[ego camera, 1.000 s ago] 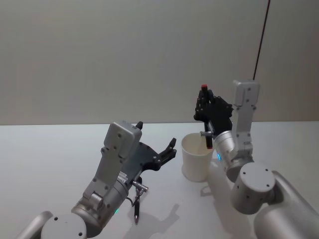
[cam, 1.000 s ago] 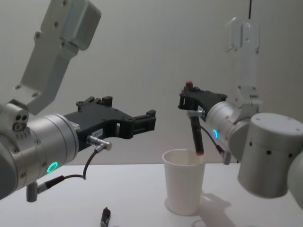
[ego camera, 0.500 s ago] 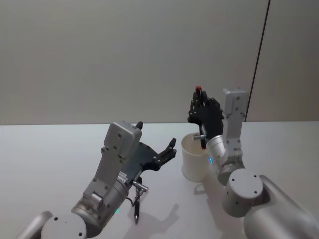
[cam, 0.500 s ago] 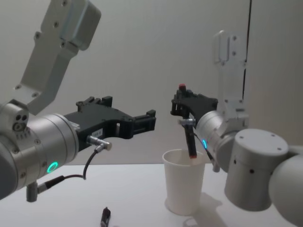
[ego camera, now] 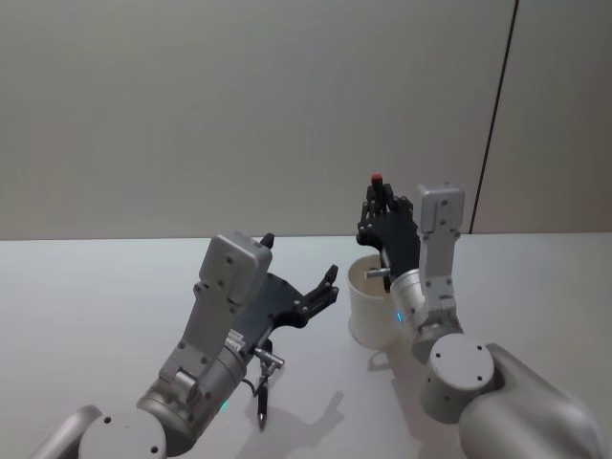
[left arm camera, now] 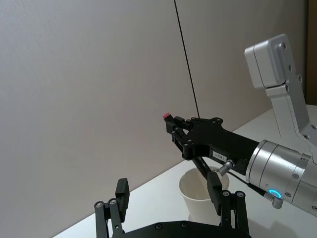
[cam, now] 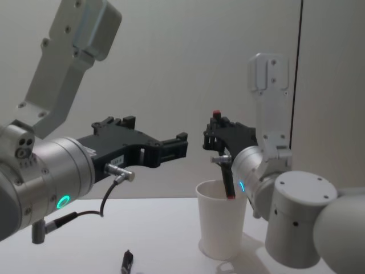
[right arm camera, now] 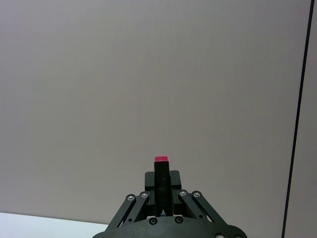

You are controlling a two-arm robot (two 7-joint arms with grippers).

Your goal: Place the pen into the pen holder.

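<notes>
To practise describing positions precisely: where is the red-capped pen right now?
The red-capped pen sits right of centre in the chest view, clamped in the right gripper, its lower tip just inside the mouth of the pen holder.

No readable text, label, brand or number anywhere.
</notes>
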